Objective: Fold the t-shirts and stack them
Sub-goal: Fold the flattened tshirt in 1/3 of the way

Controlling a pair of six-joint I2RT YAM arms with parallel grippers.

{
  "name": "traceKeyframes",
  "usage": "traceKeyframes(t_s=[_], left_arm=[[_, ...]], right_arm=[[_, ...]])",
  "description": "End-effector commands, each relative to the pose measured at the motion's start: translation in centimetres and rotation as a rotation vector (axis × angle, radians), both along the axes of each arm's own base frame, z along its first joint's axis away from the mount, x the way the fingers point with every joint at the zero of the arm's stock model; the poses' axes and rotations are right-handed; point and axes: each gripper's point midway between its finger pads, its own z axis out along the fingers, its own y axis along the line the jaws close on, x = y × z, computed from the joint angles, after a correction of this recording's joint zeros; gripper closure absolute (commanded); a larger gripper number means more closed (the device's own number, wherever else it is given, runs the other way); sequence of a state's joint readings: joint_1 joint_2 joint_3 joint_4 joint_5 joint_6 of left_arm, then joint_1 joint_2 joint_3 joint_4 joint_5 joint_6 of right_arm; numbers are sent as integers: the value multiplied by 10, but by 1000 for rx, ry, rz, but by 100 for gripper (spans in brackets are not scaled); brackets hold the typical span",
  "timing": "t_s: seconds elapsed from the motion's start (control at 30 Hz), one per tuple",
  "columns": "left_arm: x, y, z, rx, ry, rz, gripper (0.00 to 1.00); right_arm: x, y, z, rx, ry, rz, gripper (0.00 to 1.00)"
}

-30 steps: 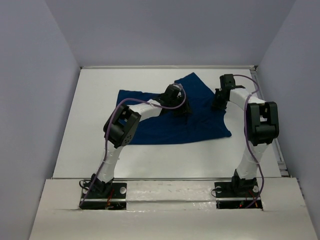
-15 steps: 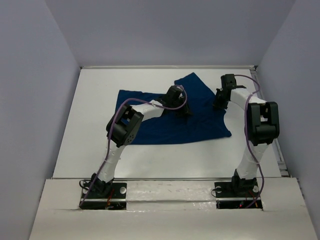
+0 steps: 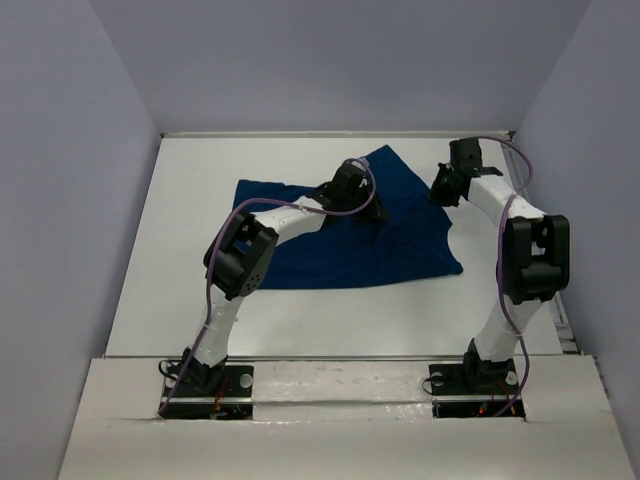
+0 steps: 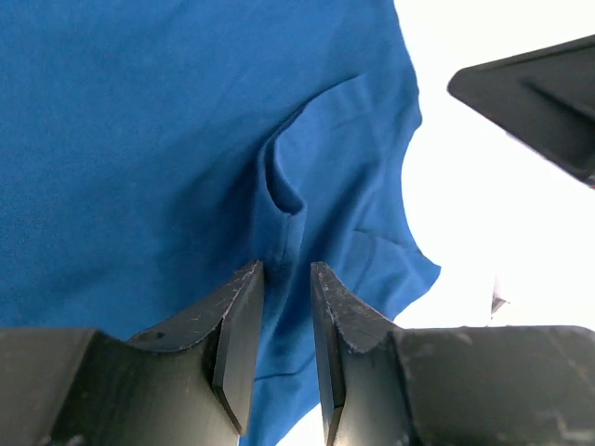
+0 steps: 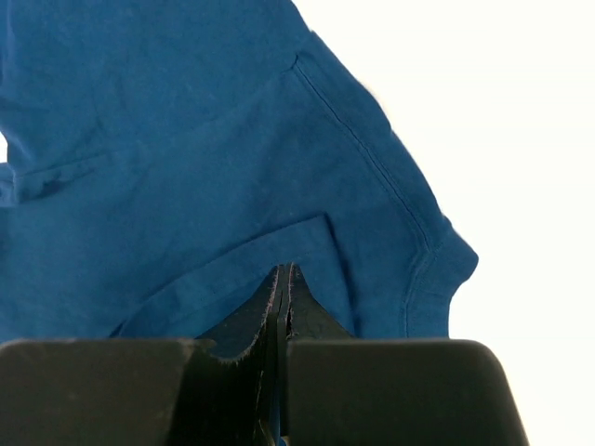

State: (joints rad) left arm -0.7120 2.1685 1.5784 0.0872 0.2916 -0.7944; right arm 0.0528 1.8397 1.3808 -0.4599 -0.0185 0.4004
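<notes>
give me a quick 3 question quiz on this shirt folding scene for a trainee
1. True or false: the t-shirt lies spread on the table, not yet folded into a neat stack.
2. Which gripper has its jaws closed, pinching an edge of the cloth?
A. left gripper
B. right gripper
3. Fill in: the shirt's colour is ____.

Key: 1 true; 2 B, the left jaws stand slightly apart over a fabric ridge; 3 blue.

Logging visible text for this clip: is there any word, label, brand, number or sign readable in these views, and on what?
None. The t-shirt shows only plain blue cloth in all three views, with no print or tag visible. The left gripper, right gripper and table bear no legible marking.
</notes>
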Motion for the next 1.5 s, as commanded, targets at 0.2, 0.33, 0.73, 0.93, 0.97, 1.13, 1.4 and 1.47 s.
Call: traceKeyframes(t_s=[0.2, 0.33, 0.73, 0.93, 0.97, 1.13, 1.4, 1.47], left_arm=[[14, -3, 48, -43, -123, 32, 73], [15, -4, 36, -20, -110, 25, 73], [4, 18, -20, 139, -27, 30, 45], [4, 6, -14, 97, -49, -1, 45], [4, 5, -14, 94, -48, -2, 46], [4, 4, -22, 99, -34, 5, 49], [8, -1, -22, 83, -28, 10, 56], [8, -1, -22, 82, -29, 10, 63]], right_arm=[[18, -3, 2, -3, -15, -12, 90], [7, -3, -18, -8, 32, -7, 63], [-7, -4, -49, 7, 117, -5, 71], [-7, -5, -50, 1, 123, -5, 71], [-7, -5, -51, 1, 124, -3, 71], [-10, -4, -56, 6, 135, 1, 74], [-10, -4, -60, 4, 150, 5, 75], [-11, -4, -60, 3, 150, 5, 75]])
